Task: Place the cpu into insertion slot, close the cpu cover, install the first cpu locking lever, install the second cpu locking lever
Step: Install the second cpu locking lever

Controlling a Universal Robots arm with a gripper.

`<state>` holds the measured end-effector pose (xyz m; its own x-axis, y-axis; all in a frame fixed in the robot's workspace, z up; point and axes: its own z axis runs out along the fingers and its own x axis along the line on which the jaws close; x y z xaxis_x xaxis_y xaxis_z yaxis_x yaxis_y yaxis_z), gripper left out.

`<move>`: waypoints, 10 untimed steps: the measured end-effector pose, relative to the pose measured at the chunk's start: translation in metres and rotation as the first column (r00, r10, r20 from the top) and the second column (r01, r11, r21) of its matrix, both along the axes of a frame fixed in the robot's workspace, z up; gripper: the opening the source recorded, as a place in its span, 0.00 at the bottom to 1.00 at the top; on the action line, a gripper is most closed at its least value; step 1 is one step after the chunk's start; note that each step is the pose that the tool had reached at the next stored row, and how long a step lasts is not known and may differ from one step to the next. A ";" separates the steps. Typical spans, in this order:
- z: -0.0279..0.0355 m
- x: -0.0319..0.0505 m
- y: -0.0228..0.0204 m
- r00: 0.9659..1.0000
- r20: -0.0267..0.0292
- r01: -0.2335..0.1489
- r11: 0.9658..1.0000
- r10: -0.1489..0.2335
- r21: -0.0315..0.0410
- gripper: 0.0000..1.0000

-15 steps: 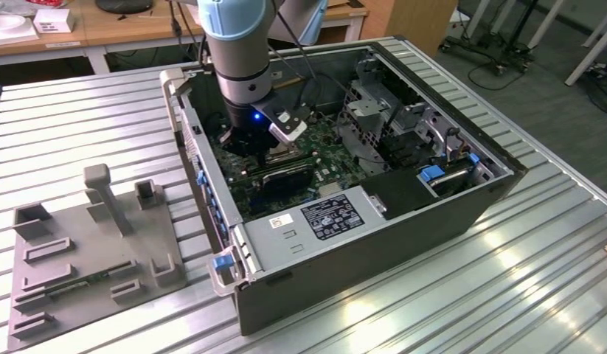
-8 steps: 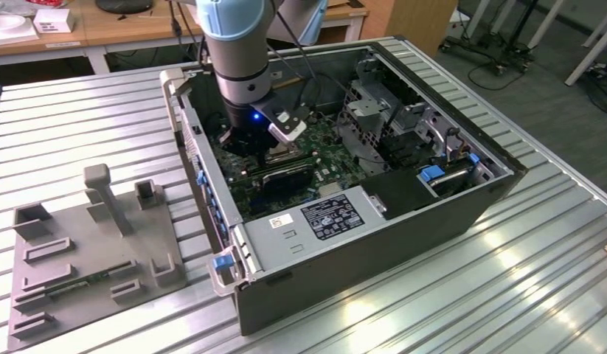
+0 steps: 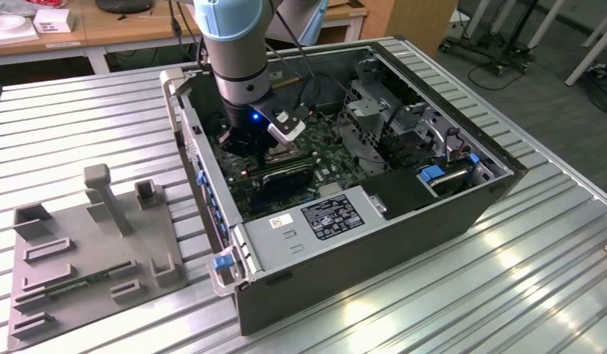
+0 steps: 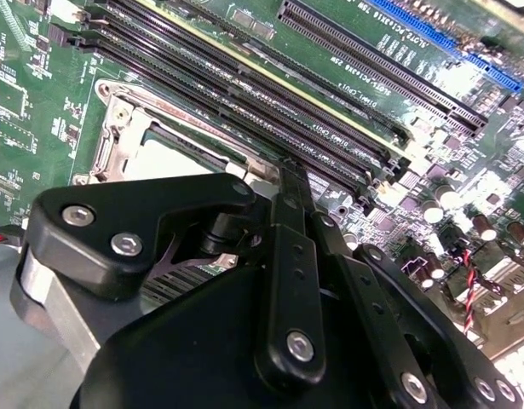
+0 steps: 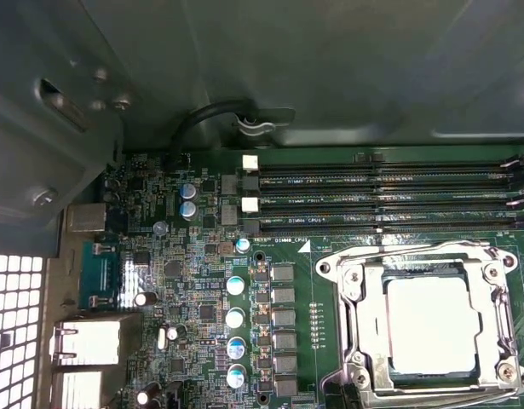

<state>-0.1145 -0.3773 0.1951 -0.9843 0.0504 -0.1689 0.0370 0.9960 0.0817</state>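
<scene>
Fixture tray point(image 3: 87, 254): grey, lying on the slatted metal table point(image 3: 500, 295), toward the exterior view's left, apart from the computer case point(image 3: 382, 243).
Case: open, green motherboard point(image 5: 202, 281) inside.
Gripper point(image 3: 256, 151): lowered into the case over the board; in the second wrist view its black fingers point(image 4: 291, 256) meet at the tips, drawn together, with nothing visibly held.
Cpu point(image 5: 432, 324): sits flat in the insertion slot point(image 5: 357, 336).
Cpu cover point(image 5: 496, 294): lies down around the chip.
Memory slots point(image 5: 389, 200): long, black, just beside the socket.
</scene>
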 end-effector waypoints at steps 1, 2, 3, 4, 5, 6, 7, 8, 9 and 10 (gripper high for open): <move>-0.0001 0.0000 0.0000 1.000 0.000 0.000 1.000 0.000 0.000 0.10; -0.0001 0.0000 0.0000 1.000 0.000 0.000 1.000 0.000 0.000 0.10; -0.0001 0.0000 0.0000 1.000 0.000 0.000 1.000 0.000 0.000 0.10; -0.0001 0.0000 0.0000 1.000 0.000 0.000 1.000 0.000 0.000 0.10; -0.0001 0.0000 0.0000 1.000 0.000 0.000 1.000 0.000 0.000 0.10; -0.0001 0.0000 0.0000 1.000 0.000 0.000 1.000 0.000 0.000 0.10; -0.0002 0.0001 0.0000 1.000 -0.007 0.000 1.000 0.000 0.000 0.10; -0.0002 0.0001 0.0000 1.000 -0.012 0.000 1.000 0.000 0.000 0.10; -0.0002 0.0000 0.0000 1.000 -0.013 0.000 1.000 0.000 0.000 0.10; -0.0001 -0.0001 0.0000 1.000 -0.013 0.000 1.000 0.000 0.000 0.10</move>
<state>-0.1145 -0.3773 0.1950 -0.9865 0.0506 -0.1559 0.0382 0.9960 0.0813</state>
